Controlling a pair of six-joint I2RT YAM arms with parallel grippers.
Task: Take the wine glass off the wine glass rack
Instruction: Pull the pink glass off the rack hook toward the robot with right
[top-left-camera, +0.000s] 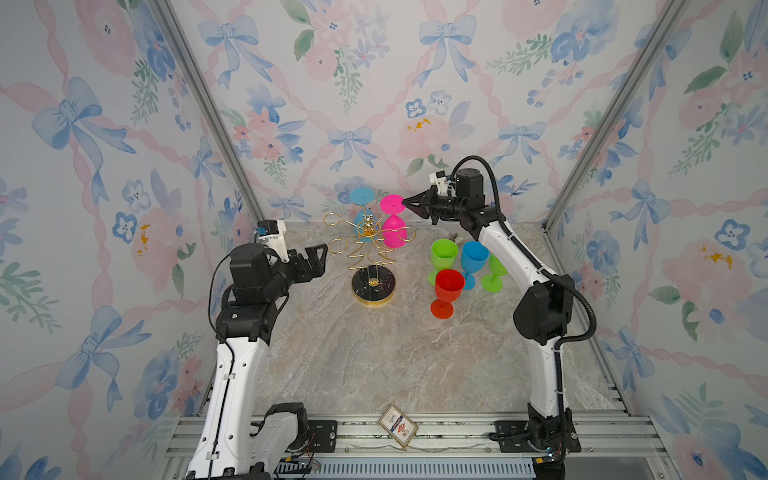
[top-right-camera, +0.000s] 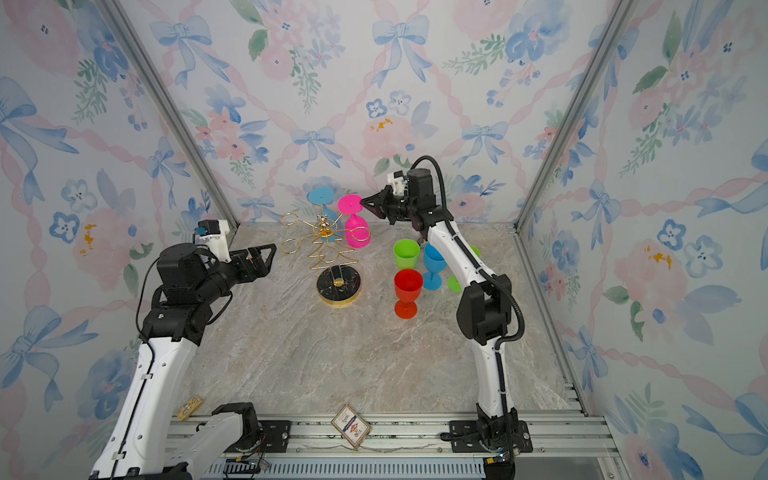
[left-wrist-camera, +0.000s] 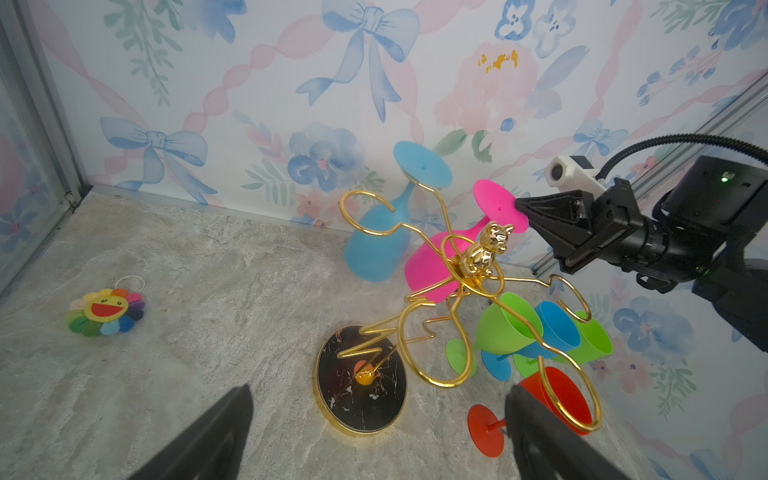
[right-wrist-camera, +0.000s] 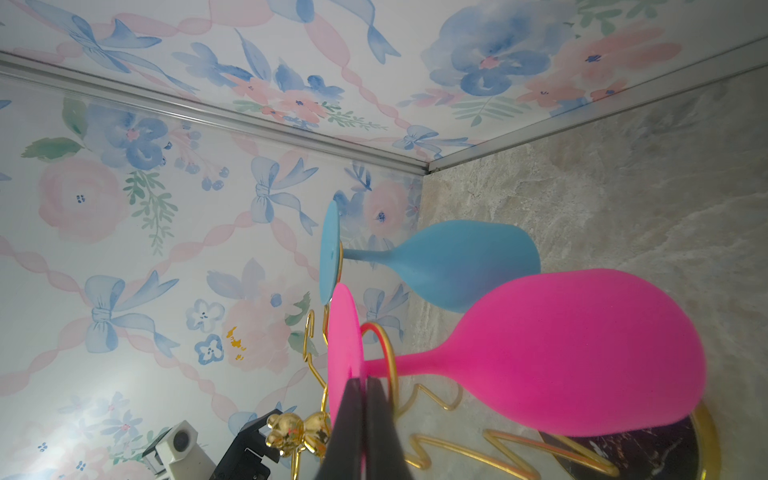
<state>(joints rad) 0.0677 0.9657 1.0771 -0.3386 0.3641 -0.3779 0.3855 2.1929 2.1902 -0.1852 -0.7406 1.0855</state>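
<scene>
Clamps right tool (top-left-camera: 404, 202) on disc foot of upside-down hot-pink plastic wine glass (top-left-camera: 394, 232) hanging in gold wire rack (top-left-camera: 373, 286); left tool (top-left-camera: 322, 259) apart.

Wine glasses: six counted. Two hung upside down on wine glass rack (top-left-camera: 371, 249): pink glass (top-left-camera: 394, 230), light-blue glass (top-left-camera: 360, 198). Four stood upright on desk (top-left-camera: 374, 353), toward right edge: green glass (top-left-camera: 444, 253), second green glass (top-left-camera: 493, 284), blue glass (top-left-camera: 473, 257), red glass (top-left-camera: 448, 291). Racks: one. Flower toy (left-wrist-camera: 107, 311): one. Printed packs at front edge: two, card pack (top-right-camera: 350, 426), gold pack (top-right-camera: 189, 407).
</scene>
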